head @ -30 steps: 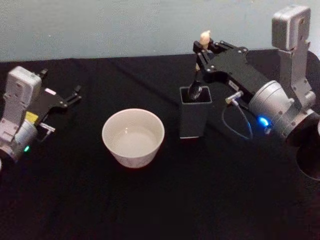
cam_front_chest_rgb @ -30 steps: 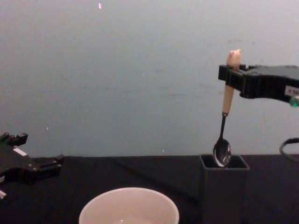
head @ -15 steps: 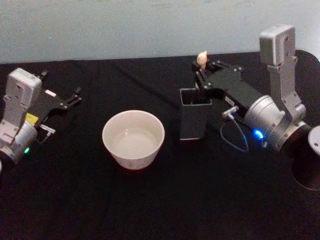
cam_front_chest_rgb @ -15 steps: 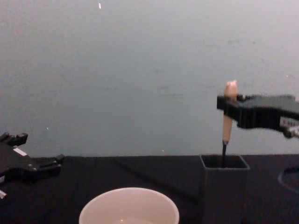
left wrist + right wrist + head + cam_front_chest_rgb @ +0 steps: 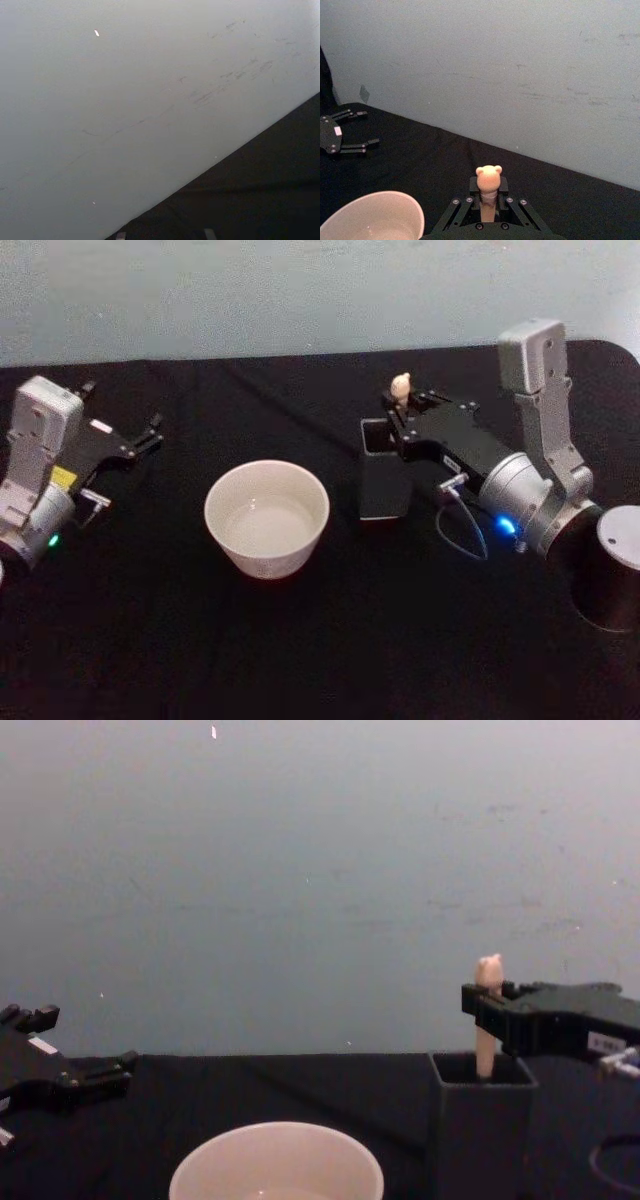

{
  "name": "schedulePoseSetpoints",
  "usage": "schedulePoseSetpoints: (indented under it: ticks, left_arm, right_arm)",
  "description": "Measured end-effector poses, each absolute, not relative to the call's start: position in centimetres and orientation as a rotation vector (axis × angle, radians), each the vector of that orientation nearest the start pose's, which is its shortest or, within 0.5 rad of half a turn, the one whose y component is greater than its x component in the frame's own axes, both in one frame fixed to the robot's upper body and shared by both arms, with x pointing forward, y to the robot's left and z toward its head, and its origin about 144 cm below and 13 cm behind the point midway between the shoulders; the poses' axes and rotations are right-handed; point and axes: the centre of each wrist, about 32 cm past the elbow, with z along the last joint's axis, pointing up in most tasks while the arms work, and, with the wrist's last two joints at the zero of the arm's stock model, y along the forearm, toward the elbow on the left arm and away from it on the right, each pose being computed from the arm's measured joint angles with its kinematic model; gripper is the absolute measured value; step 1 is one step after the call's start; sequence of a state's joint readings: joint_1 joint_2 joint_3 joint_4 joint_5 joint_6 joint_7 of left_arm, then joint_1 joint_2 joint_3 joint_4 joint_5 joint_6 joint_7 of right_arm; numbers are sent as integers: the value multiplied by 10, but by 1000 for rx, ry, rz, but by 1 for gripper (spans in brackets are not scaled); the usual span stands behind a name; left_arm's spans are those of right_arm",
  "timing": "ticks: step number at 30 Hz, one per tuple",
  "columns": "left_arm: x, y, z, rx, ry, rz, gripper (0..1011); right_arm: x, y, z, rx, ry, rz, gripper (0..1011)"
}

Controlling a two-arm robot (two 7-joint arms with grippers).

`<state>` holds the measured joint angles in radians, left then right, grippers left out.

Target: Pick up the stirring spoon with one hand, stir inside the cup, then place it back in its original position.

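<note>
The stirring spoon [image 5: 487, 1020] stands upright in the dark grey square holder [image 5: 482, 1128], its peach handle and bear-head knob [image 5: 488, 175] sticking out above the rim. My right gripper [image 5: 487, 1011] is shut on the handle just over the holder [image 5: 385, 480]; in the head view the spoon's knob [image 5: 400, 387] shows at that gripper [image 5: 402, 408]. The cream-white cup [image 5: 266, 516] sits left of the holder, also seen in the chest view [image 5: 276, 1163] and the right wrist view [image 5: 370, 216]. My left gripper [image 5: 150, 430] rests open at the far left.
A black cloth covers the table [image 5: 300, 640]. A dark cylinder with a pale top [image 5: 612, 570] at the right edge is part of my right arm. A pale wall [image 5: 300, 870] rises behind the table. My left gripper [image 5: 60, 1070] shows low at the chest view's left.
My right gripper has come down with the spoon, lowering its bowl and stem into the grey holder until only the handle shows. The left arm has stayed put.
</note>
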<state>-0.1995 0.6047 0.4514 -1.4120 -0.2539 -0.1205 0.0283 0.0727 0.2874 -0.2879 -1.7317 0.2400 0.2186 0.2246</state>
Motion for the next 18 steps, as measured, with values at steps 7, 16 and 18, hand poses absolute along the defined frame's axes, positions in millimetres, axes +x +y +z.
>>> schedulePoseSetpoints:
  ticks: [7,16,18]
  left_arm:
    - [489,310,1140,304,-285,1248,1001]
    - [489,310,1140,304,-285,1248,1001]
    - [489,310,1140,304,-285,1248,1001]
  right_arm:
    - [463,-208,1193,-116,25,-1037,197]
    - [463,-207,1187,-130,36,-1037,195]
    - [464,-206,1186,-135,35,-1038,195]
